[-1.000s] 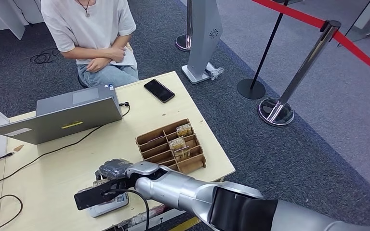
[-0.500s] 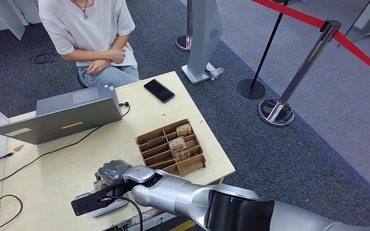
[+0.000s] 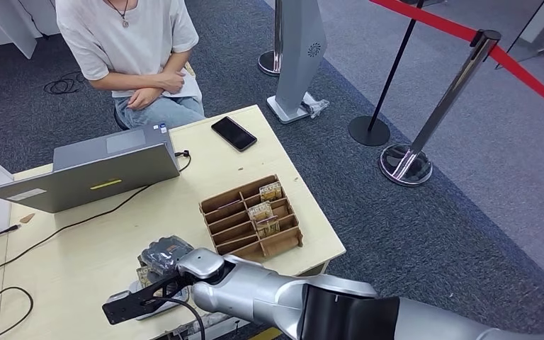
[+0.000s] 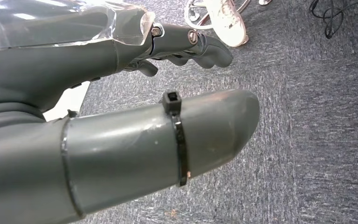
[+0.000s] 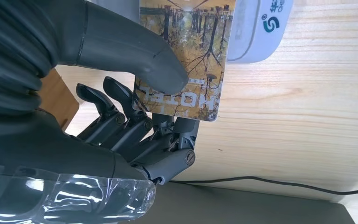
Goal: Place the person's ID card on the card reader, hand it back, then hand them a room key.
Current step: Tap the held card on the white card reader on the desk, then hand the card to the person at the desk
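My right hand (image 3: 161, 256) reaches across the table's front edge and pinches a card (image 5: 186, 51) between thumb and fingers (image 5: 135, 126). The card shows a picture of autumn trees and the word HOTEL. Its far end lies over the white card reader (image 5: 256, 28), and whether it touches the reader I cannot tell. A person (image 3: 131, 42) in a white T-shirt sits at the far side of the table with arms folded. A cardboard organiser (image 3: 251, 216) holds several more cards (image 3: 263, 210). My left hand (image 4: 186, 44) hangs over grey carpet, holding nothing.
A grey laptop (image 3: 92, 166) stands at the back left, with cables (image 3: 57, 230) trailing across the wooden table (image 3: 205, 166). A black phone (image 3: 234, 132) lies near the person. Right of the table stand a kiosk base (image 3: 297, 49) and stanchions (image 3: 414, 152) with a red belt.
My right hand has barely moved, still holding the card over the reader. The person has barely shifted.
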Motion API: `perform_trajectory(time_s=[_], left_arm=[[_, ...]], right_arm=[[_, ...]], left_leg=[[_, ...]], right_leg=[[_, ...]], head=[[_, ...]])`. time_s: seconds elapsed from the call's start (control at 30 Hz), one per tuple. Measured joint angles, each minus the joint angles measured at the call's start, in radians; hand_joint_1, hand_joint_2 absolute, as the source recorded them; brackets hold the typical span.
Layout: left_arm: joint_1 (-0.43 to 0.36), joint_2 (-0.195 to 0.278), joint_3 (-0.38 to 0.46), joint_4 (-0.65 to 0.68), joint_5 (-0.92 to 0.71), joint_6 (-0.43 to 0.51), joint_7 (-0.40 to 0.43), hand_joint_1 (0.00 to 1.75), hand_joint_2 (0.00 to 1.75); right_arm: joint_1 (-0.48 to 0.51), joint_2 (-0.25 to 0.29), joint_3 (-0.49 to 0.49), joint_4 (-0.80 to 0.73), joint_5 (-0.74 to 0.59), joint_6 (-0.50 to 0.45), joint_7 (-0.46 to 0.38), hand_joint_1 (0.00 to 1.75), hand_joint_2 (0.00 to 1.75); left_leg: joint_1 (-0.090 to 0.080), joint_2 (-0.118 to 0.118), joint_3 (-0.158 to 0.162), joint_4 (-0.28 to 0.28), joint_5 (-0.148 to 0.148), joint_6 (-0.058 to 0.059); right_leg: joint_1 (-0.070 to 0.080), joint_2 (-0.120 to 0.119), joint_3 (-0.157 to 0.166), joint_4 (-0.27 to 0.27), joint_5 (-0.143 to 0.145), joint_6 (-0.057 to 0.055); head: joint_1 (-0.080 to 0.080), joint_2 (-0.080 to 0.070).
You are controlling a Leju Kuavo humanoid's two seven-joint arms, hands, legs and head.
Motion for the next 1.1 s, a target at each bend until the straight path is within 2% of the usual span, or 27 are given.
perform_trajectory(time_s=[1.1], left_arm=[[-0.001, 0.002, 0.0, 0.0, -0.019, -0.008, -0.008, 0.0, 0.0]], right_arm=[[0.0, 0.008, 0.004, 0.037, -0.013, -0.014, -0.02, 1.75, 1.75]], left_leg=[[0.0, 0.0, 0.0, 0.0, 0.0, 0.0]], right_leg=[[0.0, 0.0, 0.0, 0.0, 0.0, 0.0]], head=[[0.0, 0.0]])
